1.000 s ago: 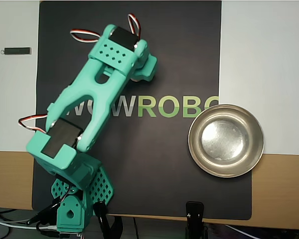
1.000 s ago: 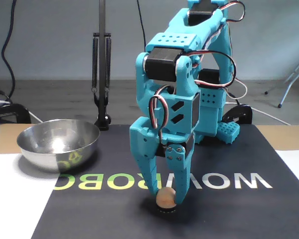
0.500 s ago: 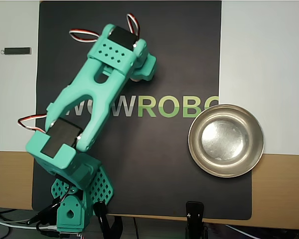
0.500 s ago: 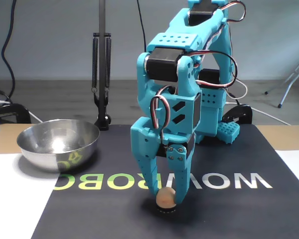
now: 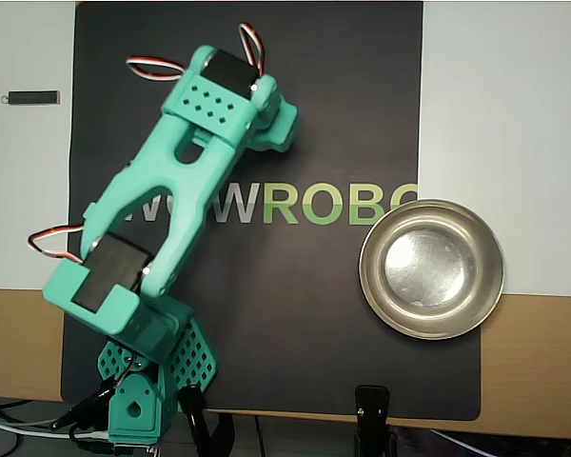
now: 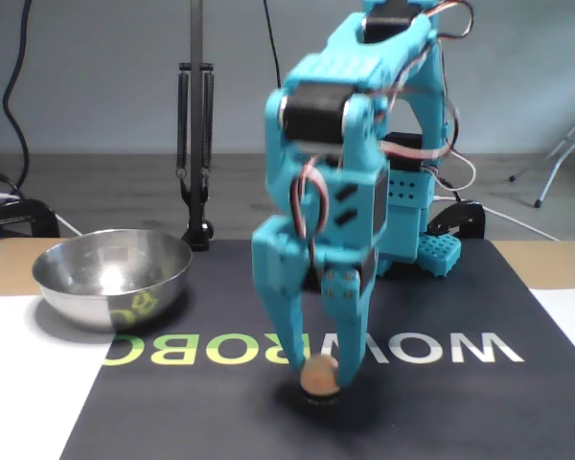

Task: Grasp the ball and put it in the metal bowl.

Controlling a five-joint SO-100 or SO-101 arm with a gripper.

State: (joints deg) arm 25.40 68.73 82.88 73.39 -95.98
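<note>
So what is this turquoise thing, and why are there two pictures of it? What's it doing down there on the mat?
It is a small robot arm with a two-finger gripper at its end. One picture comes from a camera looking straight down; the other from a camera standing on the table, facing the arm. A black mat with printed letters covers the table, and a shiny metal bowl sits at the mat's edge, with nothing visible in it. In the facing view the gripper reaches down to the mat, its fingers on either side of a small tan ball. Whether they already squeeze it, I cannot tell. From above, the arm hides the ball. A small dark object lies off the mat, unused.
</note>
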